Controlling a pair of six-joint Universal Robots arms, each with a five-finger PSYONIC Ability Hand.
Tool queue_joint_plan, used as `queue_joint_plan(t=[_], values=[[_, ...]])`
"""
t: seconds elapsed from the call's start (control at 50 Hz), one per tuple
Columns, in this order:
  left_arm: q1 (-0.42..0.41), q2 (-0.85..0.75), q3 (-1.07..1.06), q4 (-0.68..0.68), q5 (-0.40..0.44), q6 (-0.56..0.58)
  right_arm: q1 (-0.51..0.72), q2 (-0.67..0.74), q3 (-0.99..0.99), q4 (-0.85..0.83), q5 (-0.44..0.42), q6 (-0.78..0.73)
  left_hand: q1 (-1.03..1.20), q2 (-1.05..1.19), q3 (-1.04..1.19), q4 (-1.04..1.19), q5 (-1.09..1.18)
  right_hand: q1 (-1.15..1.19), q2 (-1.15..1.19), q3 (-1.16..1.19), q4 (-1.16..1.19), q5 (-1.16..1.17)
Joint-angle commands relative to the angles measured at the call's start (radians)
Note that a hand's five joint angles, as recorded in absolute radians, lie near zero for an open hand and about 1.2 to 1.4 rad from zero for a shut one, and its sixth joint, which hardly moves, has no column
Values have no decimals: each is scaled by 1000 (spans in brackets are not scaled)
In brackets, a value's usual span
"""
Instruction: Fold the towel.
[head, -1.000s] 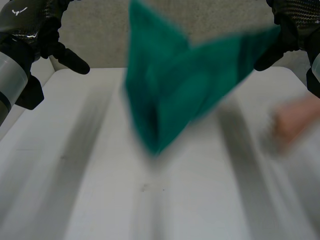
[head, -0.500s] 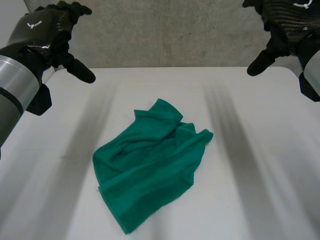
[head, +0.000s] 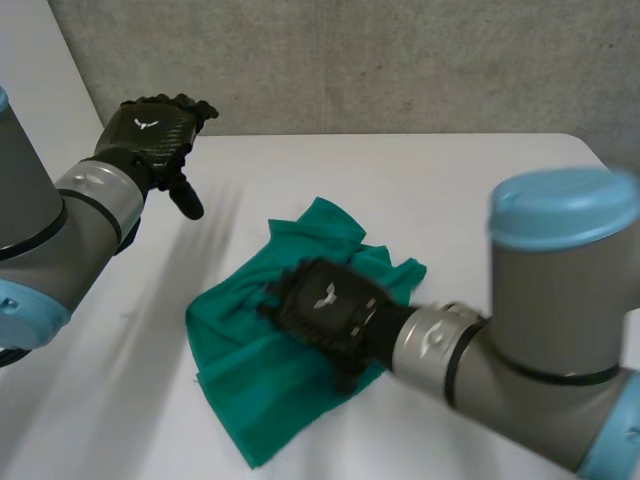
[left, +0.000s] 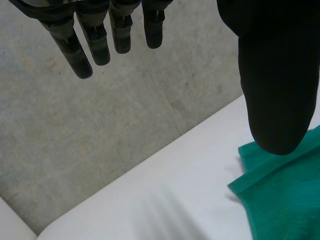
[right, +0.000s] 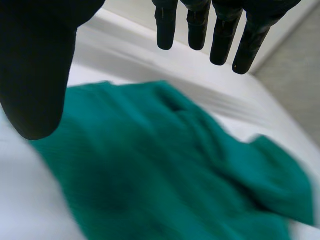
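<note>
Green cloth is lying crumpled on the white table (head: 500, 190). The towel (head: 240, 380) is sitting near the middle, with bunched ridges at its far end and a flatter flap running out toward the near left. Its long axis is slanting from far right to near left.

The right hand (head: 325, 305) is hanging palm down directly over the towel's middle, its arm reaching in from the near right. In the right wrist view its fingers (right: 197, 27) are pointing straight with the thumb held wide, so the hand is open and gripping nothing. The cloth is spreading beneath the palm and out past the fingertips. I cannot tell whether the palm is actually touching it.

The left hand (head: 155, 140) is hovering well apart from the towel, raised above the far left of the table. Its own wrist view is showing straight fingers and a wide thumb, empty, with one corner of the towel lying just past the thumb.

Folding is not yet begun, judging by the rumpled heap. The right hand is by far the nearer one, but it is sitting over the centre, not an edge. The corners are lying off to its near left and far right, so it is probably needing to slide outward along that slant. The left hand is needing to travel toward the near right to reach the towel's left edge.
</note>
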Motion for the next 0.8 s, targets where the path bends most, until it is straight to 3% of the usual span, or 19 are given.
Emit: queue_joint_plan(t=[0.02, 0.22, 0.3, 0.32, 0.54, 0.66, 0.7, 0.74, 0.76, 0.8], values=[[21, -18, 4, 11, 0, -2, 73, 161, 1, -80, -38, 14, -18, -27, -38, -27, -46, 120, 97, 109, 90, 92], [19, -20, -4, 25, -2, -4, 103, 244, 4, -226, 64, 40, -18, -27, -38, -27, -46, 537, 514, 526, 507, 508], [19, -20, -9, 25, -3, -4, 102, 247, 4, -255, 92, 40, -18, -27, -38, -27, -46, 980, 957, 969, 950, 951], [18, -20, -9, 25, -3, -4, 99, 245, 1, -263, 95, 40, -18, -27, -38, -27, -46, 1195, 1172, 1184, 1165, 1166], [18, -18, -10, 25, -3, -4, 55, 74, -15, -332, 115, 240, -18, -28, -39, -28, -47, 1197, 1174, 1186, 1167, 1168], [18, -18, -9, 25, -2, -4, 5, 64, -21, -326, 139, 247, -18, -28, -39, -28, -47, 1197, 1174, 1186, 1167, 1168], [18, -19, -7, 25, -2, -2, -31, 81, -60, -276, 277, 252, -18, -28, -39, -28, -47, 1197, 1174, 1186, 1167, 1168], [19, -21, -7, 25, -2, -4, -42, 87, -73, -247, 319, 250, -18, -28, -39, -28, -47, 1197, 1174, 1186, 1167, 1168], [19, -21, -9, 25, 0, -2, -73, 131, -112, -152, 413, 238, -18, -28, -39, -28, -47, 1197, 1174, 1186, 1167, 1168], [18, -26, -12, 25, 3, -1, -96, 155, -122, -110, 449, 227, -18, -28, -39, -28, -47, 1197, 1174, 1186, 1167, 1168]])
